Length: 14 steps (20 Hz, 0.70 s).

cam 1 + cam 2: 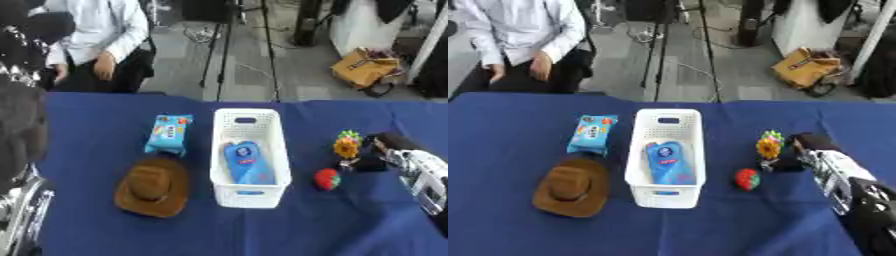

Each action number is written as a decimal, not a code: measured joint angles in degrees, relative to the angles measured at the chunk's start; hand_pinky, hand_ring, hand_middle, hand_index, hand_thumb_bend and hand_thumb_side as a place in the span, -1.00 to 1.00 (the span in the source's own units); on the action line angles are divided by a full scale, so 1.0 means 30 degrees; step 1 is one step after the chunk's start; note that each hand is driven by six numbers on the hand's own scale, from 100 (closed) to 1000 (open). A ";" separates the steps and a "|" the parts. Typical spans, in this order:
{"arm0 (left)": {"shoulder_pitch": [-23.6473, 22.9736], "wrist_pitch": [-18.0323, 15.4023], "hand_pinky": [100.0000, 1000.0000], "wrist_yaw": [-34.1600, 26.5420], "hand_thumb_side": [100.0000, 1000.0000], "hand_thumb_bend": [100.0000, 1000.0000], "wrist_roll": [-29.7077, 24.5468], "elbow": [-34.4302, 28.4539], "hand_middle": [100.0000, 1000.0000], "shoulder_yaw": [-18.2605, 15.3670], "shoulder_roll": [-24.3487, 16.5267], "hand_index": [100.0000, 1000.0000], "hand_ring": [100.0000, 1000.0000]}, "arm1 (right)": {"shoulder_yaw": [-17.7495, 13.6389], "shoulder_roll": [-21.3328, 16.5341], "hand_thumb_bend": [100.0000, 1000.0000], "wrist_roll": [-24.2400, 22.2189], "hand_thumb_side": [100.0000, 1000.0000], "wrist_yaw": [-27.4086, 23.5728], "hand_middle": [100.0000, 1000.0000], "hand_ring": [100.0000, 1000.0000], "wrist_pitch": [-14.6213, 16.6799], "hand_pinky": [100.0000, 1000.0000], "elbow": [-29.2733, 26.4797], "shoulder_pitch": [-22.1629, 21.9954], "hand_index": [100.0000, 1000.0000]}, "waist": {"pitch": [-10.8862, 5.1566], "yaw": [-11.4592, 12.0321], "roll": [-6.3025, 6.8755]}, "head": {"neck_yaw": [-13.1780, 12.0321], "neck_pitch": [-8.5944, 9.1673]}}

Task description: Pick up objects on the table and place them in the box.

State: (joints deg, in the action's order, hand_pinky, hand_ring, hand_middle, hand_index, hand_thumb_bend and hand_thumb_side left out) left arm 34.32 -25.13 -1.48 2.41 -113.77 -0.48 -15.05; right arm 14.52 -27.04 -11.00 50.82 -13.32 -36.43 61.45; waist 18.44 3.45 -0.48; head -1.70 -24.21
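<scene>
Box (pixel 249 192) held blue packet (pixel 248 162) | right hand (pixel 805 150) beside flower toy (pixel 769 146), grip unclear | hat (pixel 155 186) left

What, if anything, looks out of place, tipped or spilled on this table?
Nothing stands out. The white box stands upright with one blue packet inside; the hat and second packet lie unspilled on the left, the red toy and flower toy near the right hand.

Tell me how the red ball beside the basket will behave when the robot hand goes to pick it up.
The red ball looks round and lies free on the flat blue cloth, so a nudge would probably set it rolling. It looks small against the right robot hand, so likely light. The white basket on one side might stop a roll that way.
</scene>
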 measured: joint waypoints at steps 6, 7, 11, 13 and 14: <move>0.0006 -0.0006 0.62 0.0000 0.61 -1.00 -0.0103 0.0000 0.54 0.0019 0.0001 0.57 0.49 | 0.0054 -0.0010 0.54 -0.1017 0.38 0.0017 0.42 0.97 -0.0209 0.88 -0.0168 0.0127 0.76 | -0.0001 -0.0079 -0.0006 | 0.0053 0.0000; 0.0007 -0.0006 0.62 0.0000 0.61 -1.00 -0.0116 0.0000 0.54 0.0043 0.0001 0.57 0.49 | 0.0067 -0.0015 0.54 -0.1192 0.35 0.0038 0.43 0.97 -0.0258 0.88 -0.0204 0.0160 0.76 | -0.0002 -0.0084 -0.0006 | 0.0059 0.0000; 0.0008 0.0029 0.62 0.0000 0.61 -1.00 -0.0177 0.0000 0.54 0.0107 0.0001 0.57 0.49 | 0.0112 -0.0051 0.53 -0.1727 0.34 0.0243 0.44 0.97 -0.0397 0.88 -0.0326 0.0182 0.77 | -0.0002 -0.0086 -0.0038 | 0.0082 0.0050; 0.0008 0.0043 0.62 0.0000 0.61 -1.00 -0.0204 0.0000 0.54 0.0108 0.0001 0.57 0.49 | 0.0113 -0.0079 0.52 -0.1961 0.29 0.0385 0.45 0.97 -0.0299 0.88 -0.0347 0.0182 0.77 | -0.0003 -0.0076 -0.0072 | 0.0087 0.0080; 0.0008 0.0039 0.62 0.0000 0.61 -1.00 -0.0216 0.0000 0.54 0.0109 0.0001 0.57 0.49 | 0.0113 -0.0143 0.52 -0.2121 0.29 0.0462 0.45 0.97 -0.0193 0.88 -0.0347 0.0185 0.77 | -0.0003 -0.0060 -0.0093 | 0.0092 0.0084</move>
State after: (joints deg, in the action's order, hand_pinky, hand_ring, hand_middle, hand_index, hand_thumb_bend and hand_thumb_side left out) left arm 34.34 -25.02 -1.48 1.76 -113.77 -0.15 -15.05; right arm 14.86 -27.46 -17.36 52.20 -13.90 -37.47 62.00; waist 18.43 3.27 -0.76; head -1.42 -23.96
